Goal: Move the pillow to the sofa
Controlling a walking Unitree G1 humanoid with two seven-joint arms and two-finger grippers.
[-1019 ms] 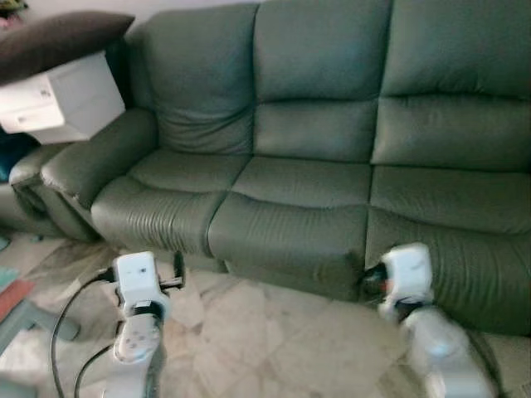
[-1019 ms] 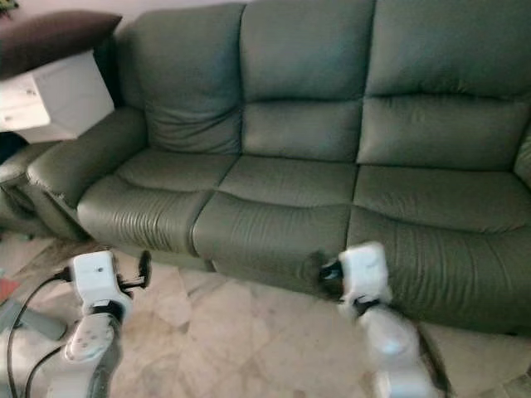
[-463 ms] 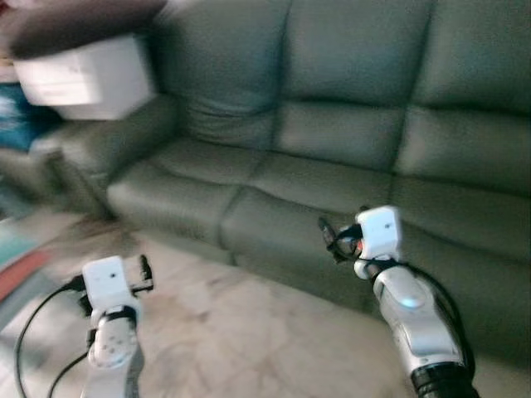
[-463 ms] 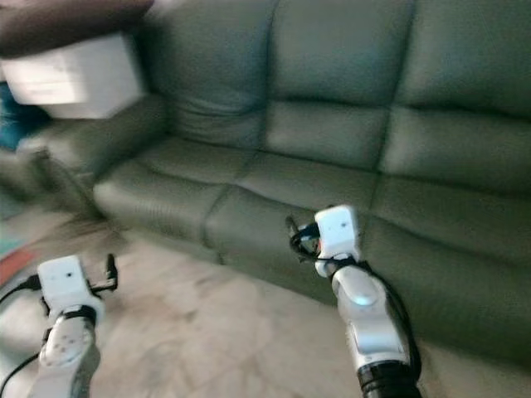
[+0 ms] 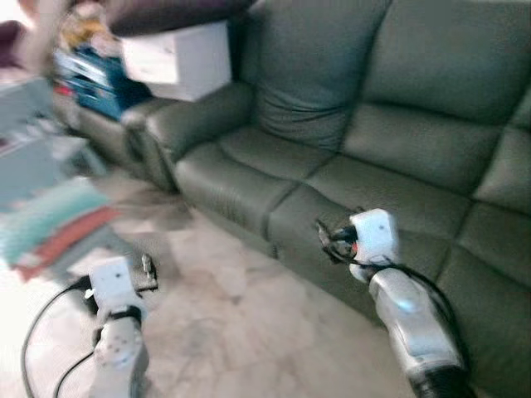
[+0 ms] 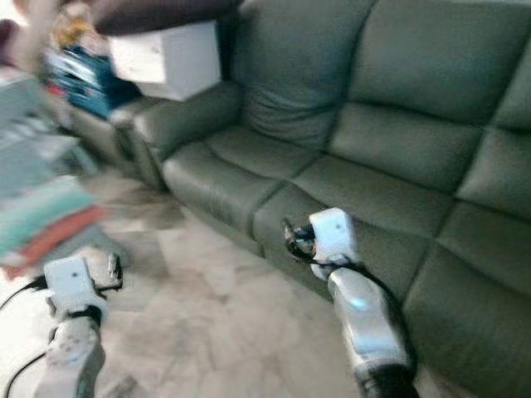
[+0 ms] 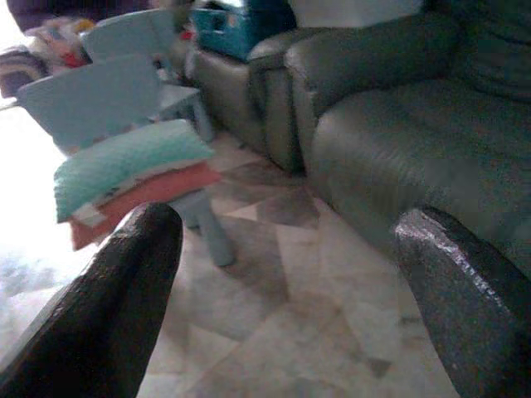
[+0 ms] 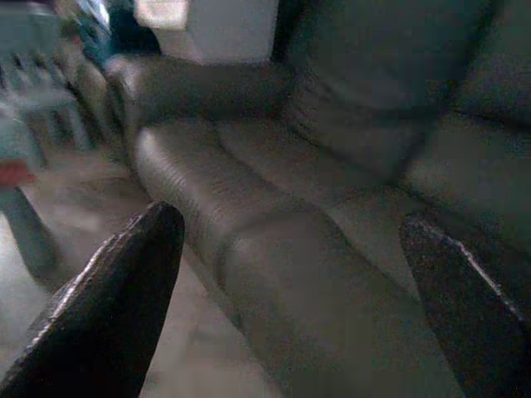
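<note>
The dark pillow (image 5: 170, 12) sits on the white box (image 5: 178, 58) at the upper left of the frame, well apart from both open, empty end effectors, left (image 7: 286, 290) and right (image 8: 290, 290), so a blurry, rushed reach could knock it onto the floor (image 5: 241, 332) instead of the sofa (image 5: 398, 166).

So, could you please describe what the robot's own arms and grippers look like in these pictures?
Both arms are silver and rounded, each ending in a boxy white wrist block. The left gripper has thin black fingers, and a black cable loops from that wrist toward the floor. The right gripper is black too, with black cables and a small red spot by its white block. In the wrist views the fingers look broad, dark and slightly speckled.
</note>
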